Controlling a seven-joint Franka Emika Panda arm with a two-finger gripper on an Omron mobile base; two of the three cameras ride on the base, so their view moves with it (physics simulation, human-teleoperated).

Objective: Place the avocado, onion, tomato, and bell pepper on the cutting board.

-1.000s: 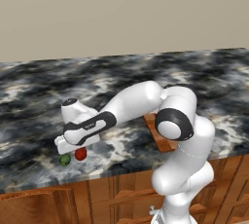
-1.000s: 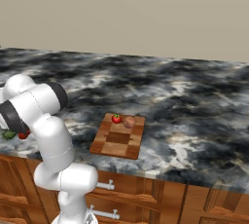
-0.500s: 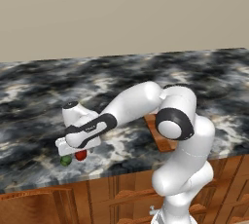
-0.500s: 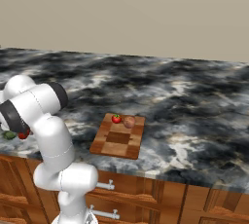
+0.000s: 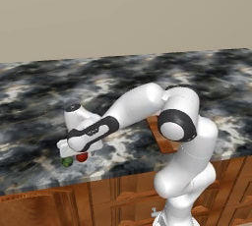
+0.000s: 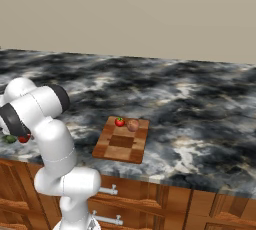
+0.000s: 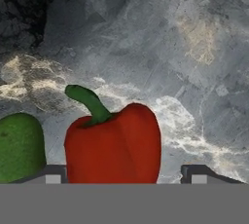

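Observation:
The red bell pepper (image 7: 114,145) with a green stem sits on the counter between my gripper's (image 7: 124,174) fingertips (image 7: 198,173). The jaws stand open on either side of it, with a gap on the right. The dark green avocado (image 7: 19,147) lies just to its left. From the left base view the gripper (image 5: 78,152) hangs low over the pepper (image 5: 82,157) and avocado (image 5: 67,161) near the counter's front edge. The checkered cutting board (image 6: 120,146) carries the tomato (image 6: 119,122) and the onion (image 6: 133,125) at its far end.
The dark marbled counter (image 5: 44,92) stretches wide behind and to both sides. Its front edge (image 5: 54,178) runs just below the two fruits, over wooden cabinet fronts. My own arm covers most of the board (image 5: 165,141) in the left base view.
The hand has sunk slightly onto the pepper. The board, tomato and onion have not moved.

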